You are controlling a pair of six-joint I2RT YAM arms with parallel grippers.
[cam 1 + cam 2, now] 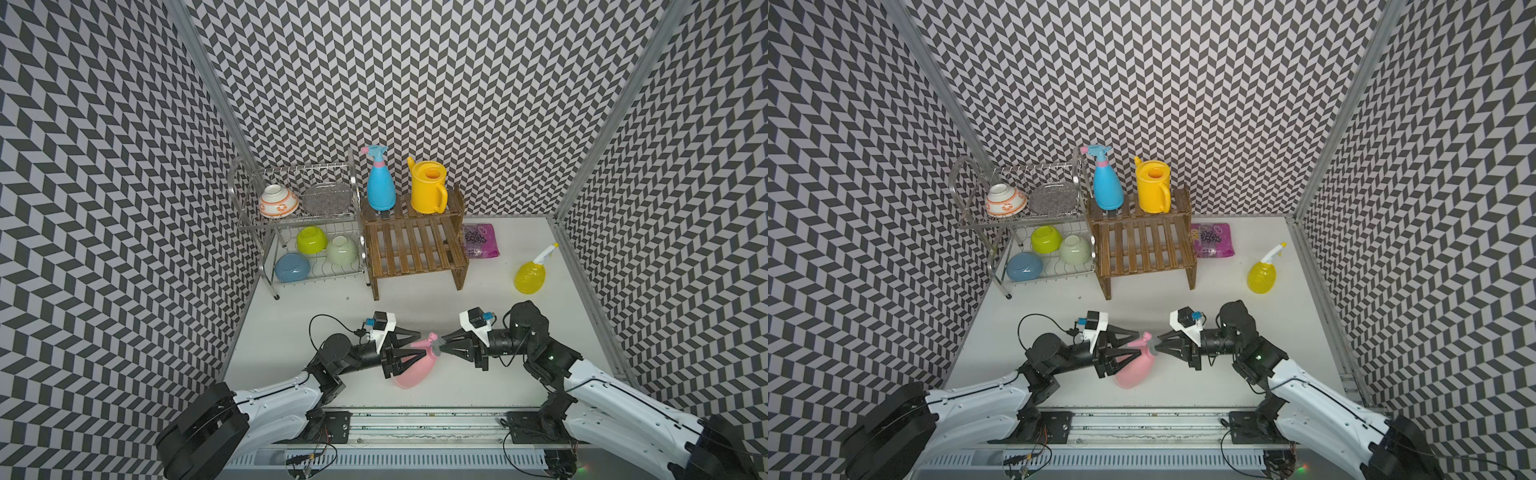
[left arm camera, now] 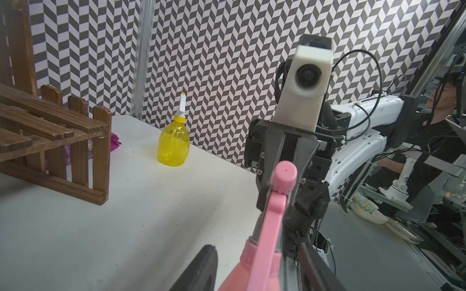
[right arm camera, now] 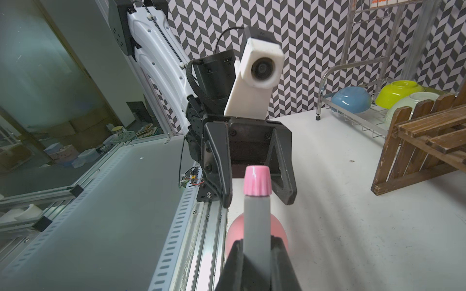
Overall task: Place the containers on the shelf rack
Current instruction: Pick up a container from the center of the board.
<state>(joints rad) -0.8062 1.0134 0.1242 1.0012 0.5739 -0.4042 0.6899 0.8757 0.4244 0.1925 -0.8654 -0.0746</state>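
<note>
Silver wire forms the dish rack (image 1: 299, 218) at the far left of the table (image 1: 478, 299), with an orange-patterned white bowl (image 1: 278, 202) on its upper level and lime (image 1: 311, 240), pale green (image 1: 341, 250) and blue (image 1: 291, 268) bowls below. Just beside it stands the shelf rack (image 1: 415, 249) of dark wooden slats. Its upper tier carries the blue spray bottle (image 1: 380, 187), upright with its pink nozzle pointing left, and then the yellow watering can (image 1: 428, 189), upright with its spout to the back left and its handle to the front right. Against the rack's right side lies a purple packet (image 1: 481, 241) whose print is too small to read. Well to the right, the translucent yellow bottle (image 1: 530, 276) stands upright on the table, nozzle up. Nearer the front, the left hand (image 1: 422, 341) has its jaws part-way apart on either side of the pink spray bottle (image 1: 415, 370), around its trigger; I cannot tell whether they press it. The bottle is tilted, its long axis running from the base at the front left up to the head at the back right, and its pink nozzle cap (image 3: 257, 184) points up. The right hand (image 1: 441, 345) is clamped on the bottle's grey trigger head (image 3: 257, 226), its fingers (image 3: 234, 264) tight against both sides in the right wrist view.
</note>
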